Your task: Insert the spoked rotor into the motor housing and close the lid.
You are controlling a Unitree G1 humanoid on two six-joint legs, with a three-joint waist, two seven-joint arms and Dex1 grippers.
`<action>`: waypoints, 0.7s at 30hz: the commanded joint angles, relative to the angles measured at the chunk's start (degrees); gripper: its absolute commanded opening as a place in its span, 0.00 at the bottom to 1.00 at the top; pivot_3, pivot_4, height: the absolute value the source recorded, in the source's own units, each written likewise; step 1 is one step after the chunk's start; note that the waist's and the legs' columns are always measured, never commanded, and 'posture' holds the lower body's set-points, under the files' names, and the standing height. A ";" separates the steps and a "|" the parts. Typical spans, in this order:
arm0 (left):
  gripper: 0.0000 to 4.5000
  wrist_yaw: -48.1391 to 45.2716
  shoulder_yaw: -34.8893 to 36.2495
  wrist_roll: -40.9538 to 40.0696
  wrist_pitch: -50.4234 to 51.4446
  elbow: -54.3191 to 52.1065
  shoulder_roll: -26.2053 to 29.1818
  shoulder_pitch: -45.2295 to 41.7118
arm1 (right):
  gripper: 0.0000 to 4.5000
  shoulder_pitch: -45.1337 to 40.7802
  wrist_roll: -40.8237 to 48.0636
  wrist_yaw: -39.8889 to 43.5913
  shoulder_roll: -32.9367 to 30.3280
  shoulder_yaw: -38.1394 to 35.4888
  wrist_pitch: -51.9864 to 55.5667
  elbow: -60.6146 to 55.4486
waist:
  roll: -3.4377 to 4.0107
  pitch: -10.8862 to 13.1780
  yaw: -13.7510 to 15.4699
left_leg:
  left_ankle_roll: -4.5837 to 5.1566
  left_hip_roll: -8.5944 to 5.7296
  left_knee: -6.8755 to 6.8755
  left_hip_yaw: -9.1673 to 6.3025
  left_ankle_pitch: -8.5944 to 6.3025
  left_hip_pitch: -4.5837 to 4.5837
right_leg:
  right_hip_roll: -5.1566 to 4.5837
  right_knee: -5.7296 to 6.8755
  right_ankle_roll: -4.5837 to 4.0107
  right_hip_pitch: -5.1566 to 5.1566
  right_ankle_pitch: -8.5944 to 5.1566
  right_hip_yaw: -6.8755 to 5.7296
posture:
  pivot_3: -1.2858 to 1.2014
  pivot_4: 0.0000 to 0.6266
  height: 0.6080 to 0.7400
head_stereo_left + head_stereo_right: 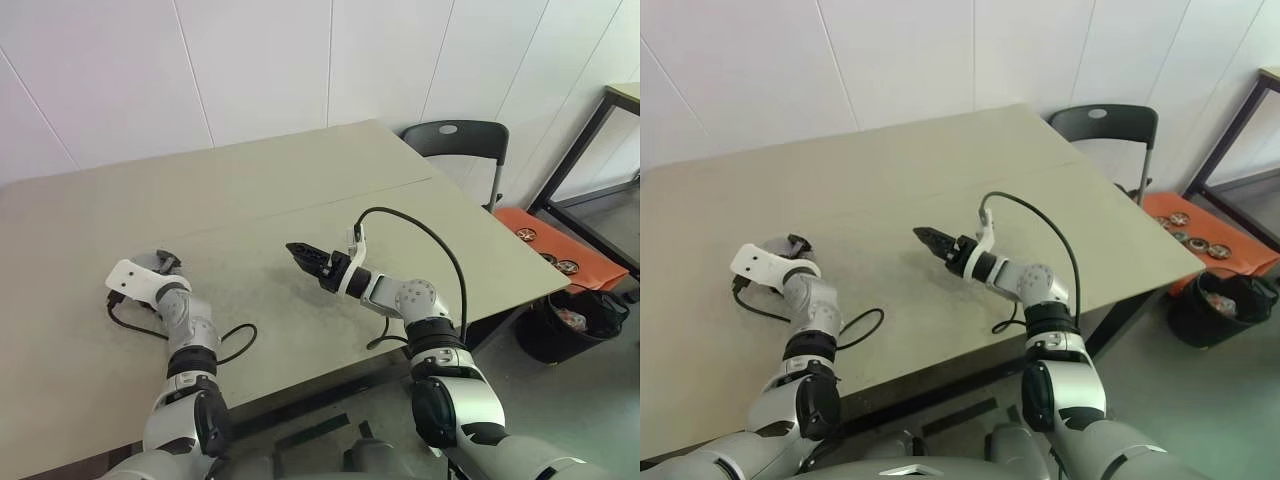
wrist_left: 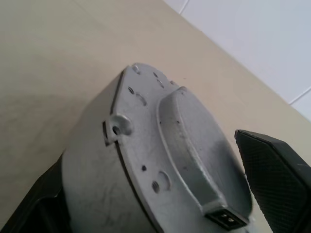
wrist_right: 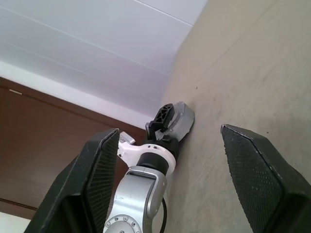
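A round grey metal motor body (image 2: 146,160) rests flat on the table, with a dark seam between its side wall and a face plate that carries a raised bar and a small connector. I take it for the motor housing; I cannot tell whether that plate is the lid. My left gripper (image 1: 162,262) is open, one finger on each side of the body. The black right finger (image 2: 277,179) stands just clear of it. The spoked rotor is out of view. My right gripper (image 1: 298,250) hovers open and empty over the table's middle, pointing toward the left gripper (image 3: 163,116).
The beige table (image 1: 300,170) has its front edge close to me. Black cables (image 1: 235,342) lie by my left arm. A black chair (image 1: 455,140) stands at the far right corner. An orange tray (image 1: 565,250) with round parts and a black bin (image 1: 575,325) sit on the floor at right.
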 commanded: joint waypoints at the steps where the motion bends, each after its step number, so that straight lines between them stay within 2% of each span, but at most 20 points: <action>1: 1.00 5.34 1.85 1.48 0.67 2.11 1.72 2.46 | 0.78 -0.55 -0.11 1.07 0.41 0.57 -0.61 -0.29 | 0.00 0.00 0.00 | 0.00 0.00 0.00 0.00 0.00 0.00 | 0.00 0.00 0.00 0.00 0.00 0.00 | 0.52 0.00 1.00; 12: 1.00 15.94 0.89 6.01 5.93 2.34 2.68 3.02 | 0.78 -0.47 -0.61 1.55 0.62 1.14 -1.15 0.28 | 0.02 -0.02 -0.05 | -0.01 0.03 -0.01 0.02 -0.01 0.03 | 0.01 0.00 0.00 -0.01 0.00 0.01 | 0.52 0.00 1.00; 21: 1.00 20.57 1.13 5.32 13.26 0.53 2.00 2.69 | 0.78 -0.22 -1.09 1.69 0.70 1.30 -1.61 0.45 | 0.12 -0.09 -0.10 | -0.04 0.06 -0.04 0.10 -0.02 0.10 | 0.01 0.01 0.00 -0.01 0.00 0.03 | 0.52 0.00 1.00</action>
